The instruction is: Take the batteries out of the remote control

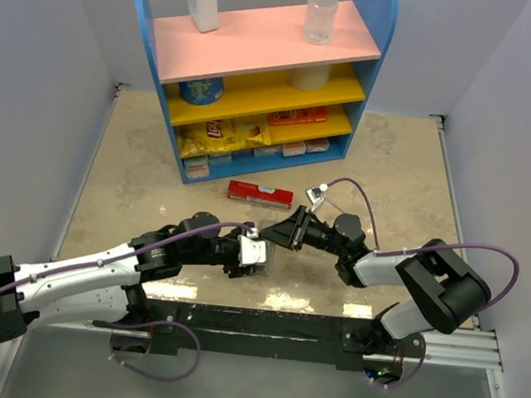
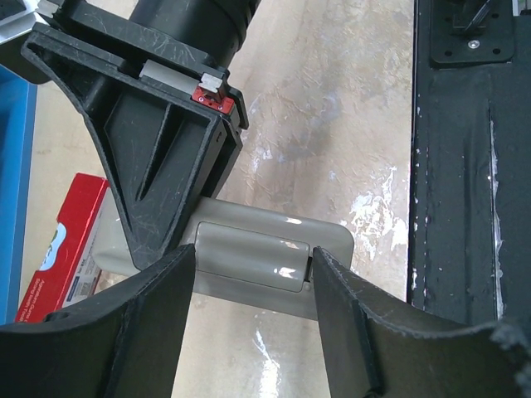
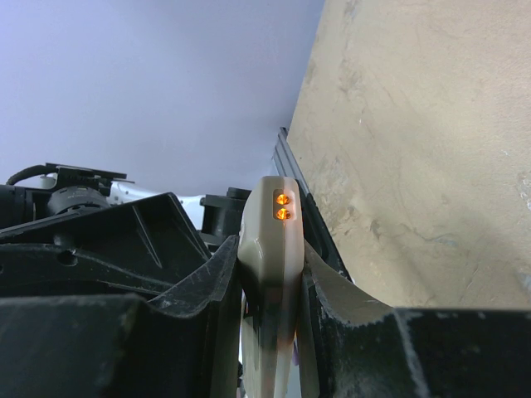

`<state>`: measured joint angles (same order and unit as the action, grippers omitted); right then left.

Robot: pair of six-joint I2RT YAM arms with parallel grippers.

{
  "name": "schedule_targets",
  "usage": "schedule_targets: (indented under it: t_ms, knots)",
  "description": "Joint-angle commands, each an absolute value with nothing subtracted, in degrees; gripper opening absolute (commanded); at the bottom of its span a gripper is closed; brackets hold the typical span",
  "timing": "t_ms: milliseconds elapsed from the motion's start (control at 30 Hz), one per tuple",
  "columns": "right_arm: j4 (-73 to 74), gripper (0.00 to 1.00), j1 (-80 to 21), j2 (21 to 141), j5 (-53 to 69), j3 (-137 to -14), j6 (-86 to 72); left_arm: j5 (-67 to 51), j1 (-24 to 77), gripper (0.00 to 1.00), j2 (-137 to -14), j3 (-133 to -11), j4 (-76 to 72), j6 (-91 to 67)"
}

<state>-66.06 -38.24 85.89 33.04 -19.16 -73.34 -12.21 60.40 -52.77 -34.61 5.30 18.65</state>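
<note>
The remote control [image 3: 270, 249] is a pale grey bar held edge-on between my right gripper's [image 3: 270, 274] two fingers, with two orange lights at its tip. In the left wrist view its back face [image 2: 332, 240] shows the closed battery cover [image 2: 253, 257]. My left gripper [image 2: 253, 282] has its fingertips [image 2: 178, 282] at the two ends of that cover, with the jaws apart. In the top view the left gripper [image 1: 247, 254] and right gripper [image 1: 283, 235] meet at the table's middle front. The batteries are hidden.
A flat red box [image 1: 260, 194] lies on the table just behind the grippers and shows in the left wrist view [image 2: 62, 249]. A blue shelf unit [image 1: 258, 76] with snacks and bottles stands at the back. The black base rail [image 1: 263, 326] runs along the near edge.
</note>
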Motion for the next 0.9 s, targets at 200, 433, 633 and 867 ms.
schedule_targets:
  t_ms: [200, 433, 633, 867]
  knots:
    - [-70.0, 0.0, -38.4, 85.8, 33.9, -18.7, -73.8, -11.5, 60.6, 0.63, -54.3, -36.0, 4.7, 20.4]
    - [-70.9, 0.0, -38.4, 86.7, 34.1, -18.7, -73.9, -11.6, 60.6, 0.64, -53.1, -35.3, 4.6, 20.9]
    - [-71.6, 0.0, -38.4, 87.0, 34.3, -18.6, -74.3, -12.3, 60.6, 0.64, -51.9, -35.4, 5.2, 21.1]
    - [-71.1, 0.0, -38.4, 86.4, 34.0, -18.8, -74.3, -15.1, 60.6, 0.64, -51.8, -35.0, 5.9, 20.8]
